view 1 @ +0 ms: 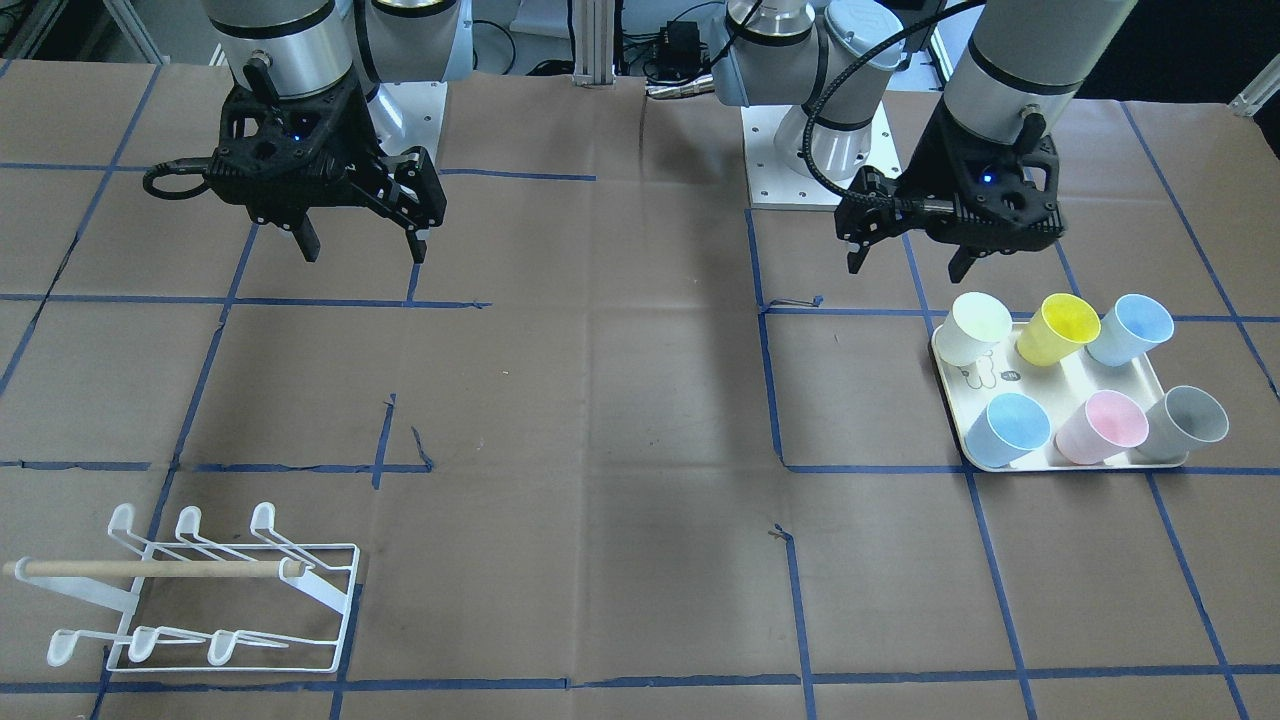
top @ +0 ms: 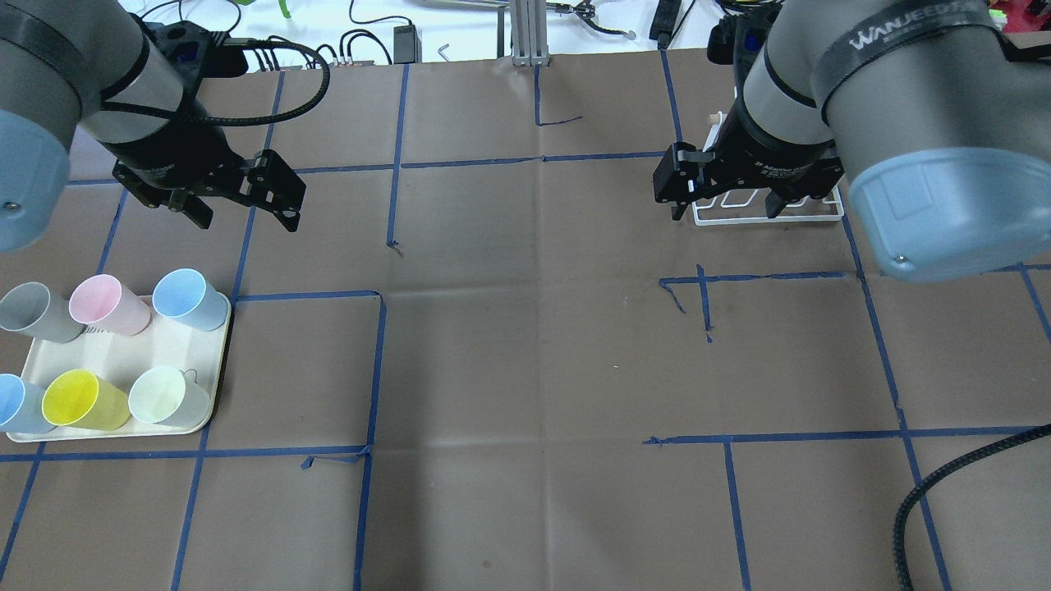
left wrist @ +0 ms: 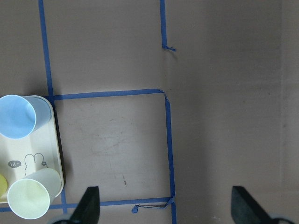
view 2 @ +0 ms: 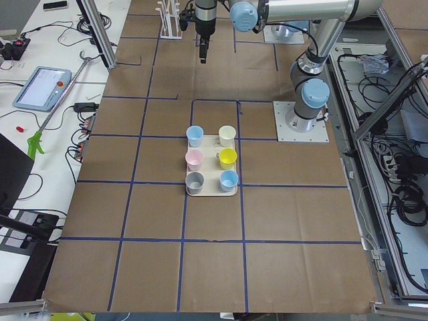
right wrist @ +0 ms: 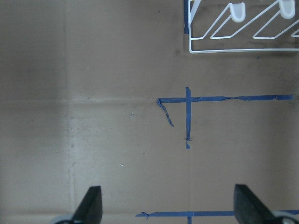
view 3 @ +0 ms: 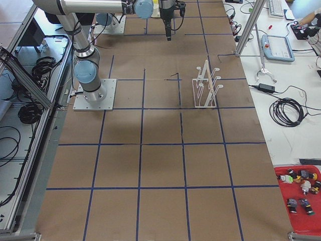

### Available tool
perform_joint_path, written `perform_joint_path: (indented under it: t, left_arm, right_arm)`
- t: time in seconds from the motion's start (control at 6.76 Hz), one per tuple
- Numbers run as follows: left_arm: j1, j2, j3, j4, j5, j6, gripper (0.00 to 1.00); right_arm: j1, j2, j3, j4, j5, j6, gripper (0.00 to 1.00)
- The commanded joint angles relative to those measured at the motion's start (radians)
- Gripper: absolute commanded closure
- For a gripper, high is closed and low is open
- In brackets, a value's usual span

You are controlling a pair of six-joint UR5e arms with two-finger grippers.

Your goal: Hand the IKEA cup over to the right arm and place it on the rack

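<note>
Several IKEA cups stand on a cream tray (view 1: pixel 1065 380): pale green (view 1: pixel 975 327), yellow (view 1: pixel 1060 328), two blue, pink and grey. My left gripper (view 1: pixel 910 265) is open and empty, hovering above the table beside the tray, toward the middle; in the overhead view it (top: pixel 246 222) is beyond the blue cup (top: pixel 189 299). The left wrist view shows the tray's corner (left wrist: pixel 46 154) at lower left. My right gripper (view 1: pixel 362 245) is open and empty, high over the table. The white wire rack (view 1: pixel 160 569) holds no cups; the right arm partly hides it in the overhead view (top: pixel 809 220).
Brown paper with blue tape lines covers the table. The arm base plates (view 1: pixel 820 160) sit at the robot's side. The rack's base shows at the top right of the right wrist view (right wrist: pixel 243 50). Off the table there is a teach pendant (view 3: pixel 278 47).
</note>
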Motion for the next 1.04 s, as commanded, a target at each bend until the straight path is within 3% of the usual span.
perform_joint_path:
  t: [0.0,0.3,0.59,0.89]
  left_arm:
    - [0.183,0.000,-0.001,-0.005,-0.005,0.142,0.00]
    - [0.350,-0.011,-0.003,-0.009,-0.005,0.333,0.00]
    - [0.371,-0.027,-0.004,-0.009,-0.005,0.335,0.00]
    - [0.371,-0.034,-0.075,0.036,-0.016,0.322,0.00]
  right_arm:
    - [0.001,-0.002,0.000,-0.001,0.003,0.000,0.00]
    - [0.001,0.000,0.000,0.001,0.002,0.000,0.00]
    - [0.001,0.000,0.000,0.001,0.002,0.000,0.00]
    - [0.001,0.000,0.002,0.001,0.002,-0.001,0.00]
